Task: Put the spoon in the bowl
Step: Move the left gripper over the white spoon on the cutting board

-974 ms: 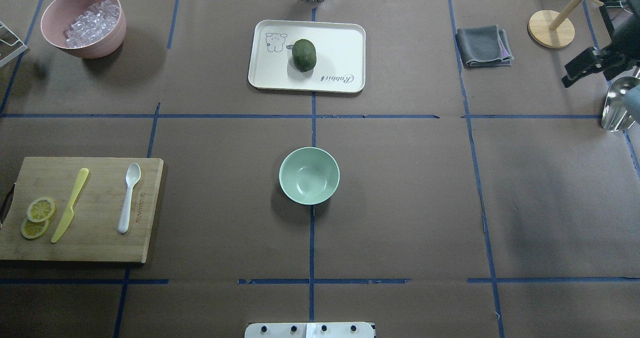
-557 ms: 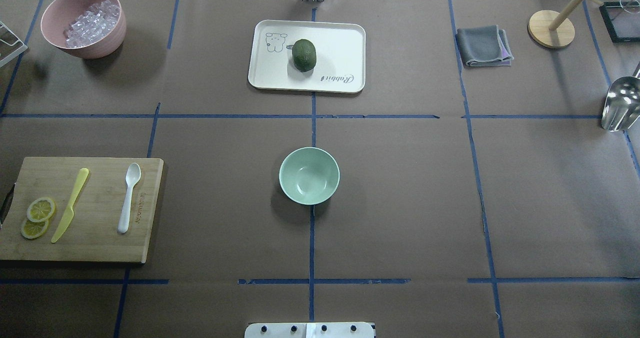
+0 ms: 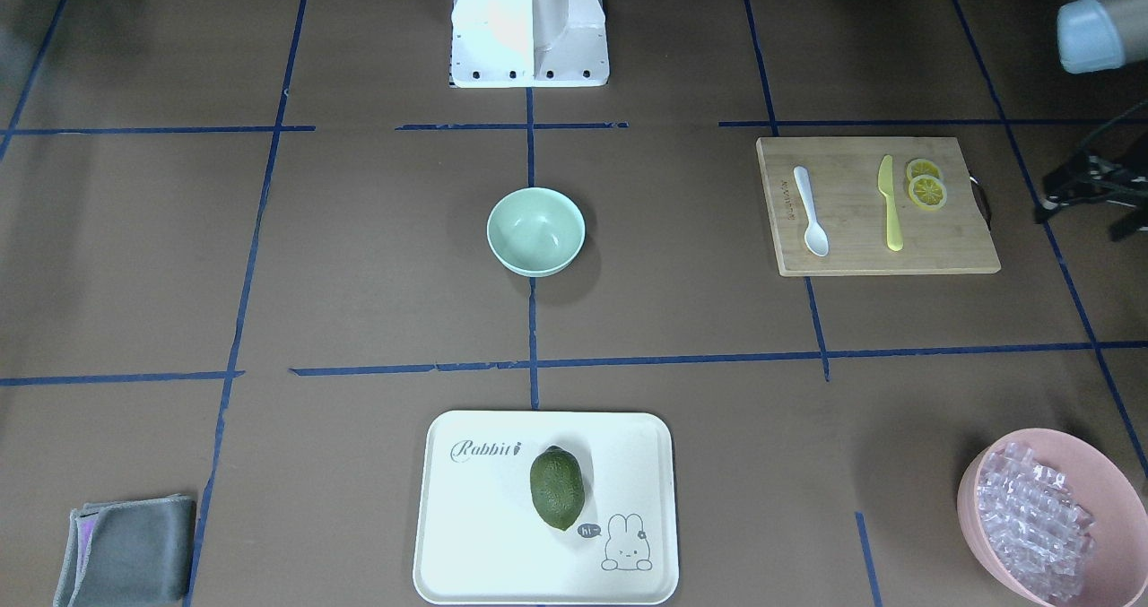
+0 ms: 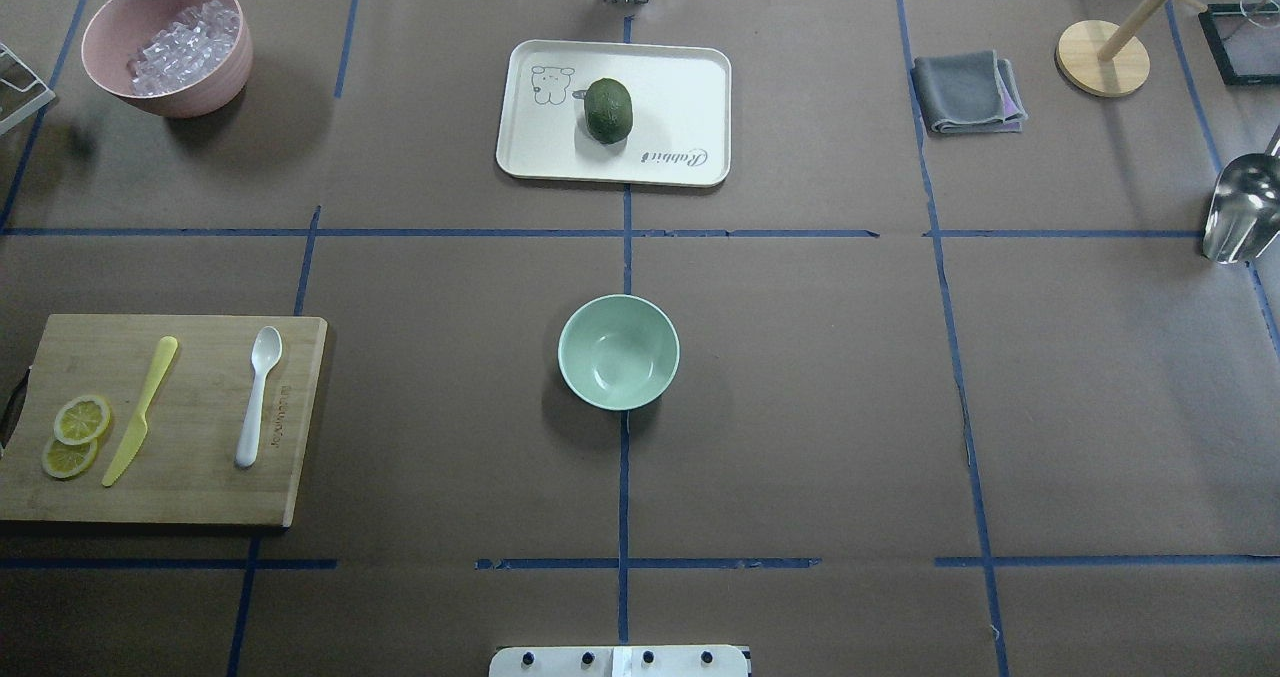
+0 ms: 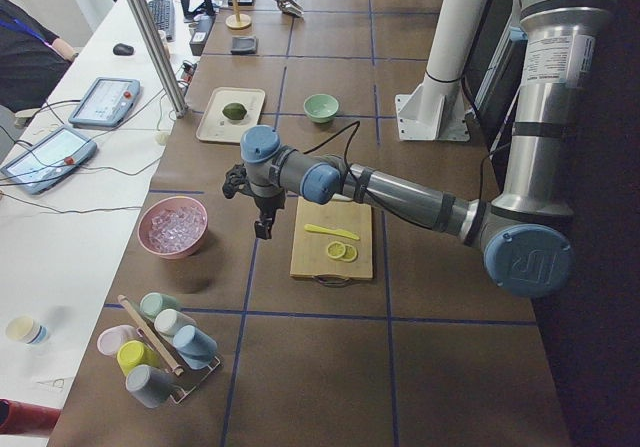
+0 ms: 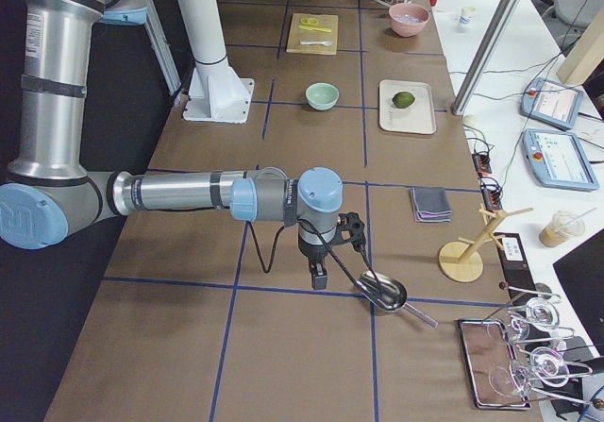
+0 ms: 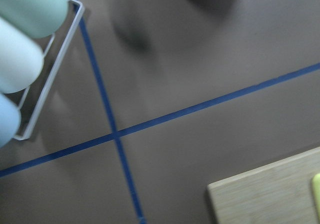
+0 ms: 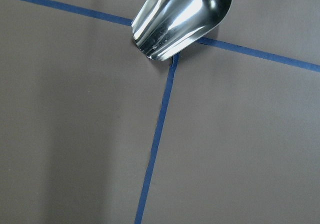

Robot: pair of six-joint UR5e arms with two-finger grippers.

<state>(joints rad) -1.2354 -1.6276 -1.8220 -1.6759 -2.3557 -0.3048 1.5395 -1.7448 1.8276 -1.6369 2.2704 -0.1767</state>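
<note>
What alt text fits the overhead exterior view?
An empty mint-green bowl sits at the centre of a brown table with blue tape lines. At left, a white plastic spoon lies on a bamboo cutting board beside a yellow knife and two lemon slices. Farther back are a white tray holding a dark green fruit and a pink bowl of clear cubes.

spoon (image 4: pixel 258 397): white plastic, lying flat on cutting board (image 4: pixel 200 407) | bowl (image 4: pixel 618 352): mint-green, upright, glossy inside, well apart from spoon

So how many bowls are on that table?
2. The mint-green bowl sits empty at the middle of the table. The pink bowl, holding clear cubes, stands at the robot's far left corner. None seems hidden.
</note>
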